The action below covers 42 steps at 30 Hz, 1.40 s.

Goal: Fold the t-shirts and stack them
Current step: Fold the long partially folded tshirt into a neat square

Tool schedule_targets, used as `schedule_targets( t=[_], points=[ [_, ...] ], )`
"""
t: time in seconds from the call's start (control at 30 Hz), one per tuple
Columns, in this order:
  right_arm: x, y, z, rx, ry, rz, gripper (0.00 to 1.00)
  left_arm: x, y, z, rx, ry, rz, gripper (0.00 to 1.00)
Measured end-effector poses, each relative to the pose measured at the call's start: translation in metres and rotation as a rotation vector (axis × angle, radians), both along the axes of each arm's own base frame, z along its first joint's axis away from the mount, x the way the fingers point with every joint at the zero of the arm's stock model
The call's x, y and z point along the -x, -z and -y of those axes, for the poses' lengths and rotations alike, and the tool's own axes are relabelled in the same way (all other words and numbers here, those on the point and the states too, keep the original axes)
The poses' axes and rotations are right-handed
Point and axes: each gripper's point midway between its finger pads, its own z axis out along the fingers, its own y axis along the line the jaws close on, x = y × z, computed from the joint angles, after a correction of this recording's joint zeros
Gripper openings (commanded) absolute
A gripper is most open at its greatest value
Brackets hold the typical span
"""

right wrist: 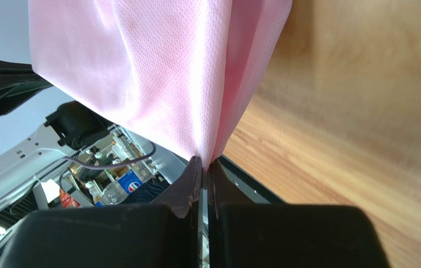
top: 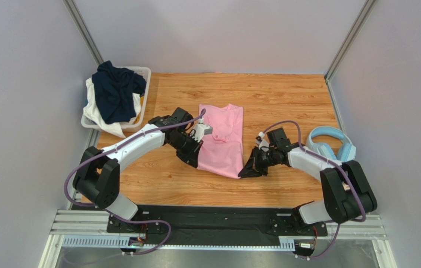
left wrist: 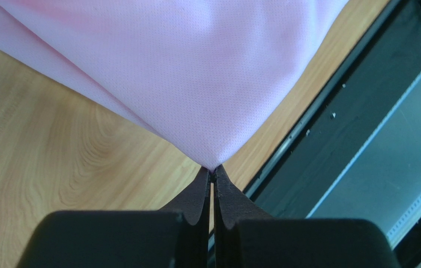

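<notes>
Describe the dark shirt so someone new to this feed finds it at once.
On the table, far left, sits a white basket. The navy t-shirt is heaped in it, over white cloth. It is the only dark garment; the pink t-shirt is mid-table.

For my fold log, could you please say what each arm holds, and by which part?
The pink t-shirt: left gripper, jaws shut on its near left corner; right gripper, on its near right corner.

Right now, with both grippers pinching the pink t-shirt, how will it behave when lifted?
Probably floppy: the pink t-shirt hangs in folds from the right gripper. Likely light: the left gripper holds it by one pinched corner.
</notes>
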Motion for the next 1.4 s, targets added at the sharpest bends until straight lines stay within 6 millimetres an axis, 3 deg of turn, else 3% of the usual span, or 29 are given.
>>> schedule_targets(
  t=[0.17,0.33,0.57,0.73,0.83,1.03,1.4],
  points=[
    [0.031,-0.013,0.004,0.001,-0.008,0.018,0.01,0.027,-0.013,-0.009,0.026,0.069,-0.038,0.01],
    [0.049,-0.040,0.006,-0.033,0.008,0.082,0.03,0.053,-0.020,-0.016,0.057,0.124,-0.090,0.02],
    [0.058,-0.064,0.010,-0.059,0.046,0.123,0.03,0.069,-0.028,-0.018,0.090,0.155,-0.125,0.02],
    [0.047,-0.071,0.006,-0.047,0.060,0.109,0.01,0.067,-0.030,-0.018,0.088,0.153,-0.114,0.02],
    [0.029,-0.079,0.001,-0.033,0.067,0.110,0.00,0.059,-0.035,-0.016,0.081,0.149,-0.087,0.01],
    [-0.002,-0.095,-0.008,-0.022,0.072,0.146,0.00,0.016,-0.044,-0.005,0.080,0.110,-0.017,0.00],
    [-0.052,-0.104,-0.013,-0.016,0.096,0.190,0.00,-0.072,-0.023,-0.010,0.012,-0.026,0.024,0.00]
  ],
)
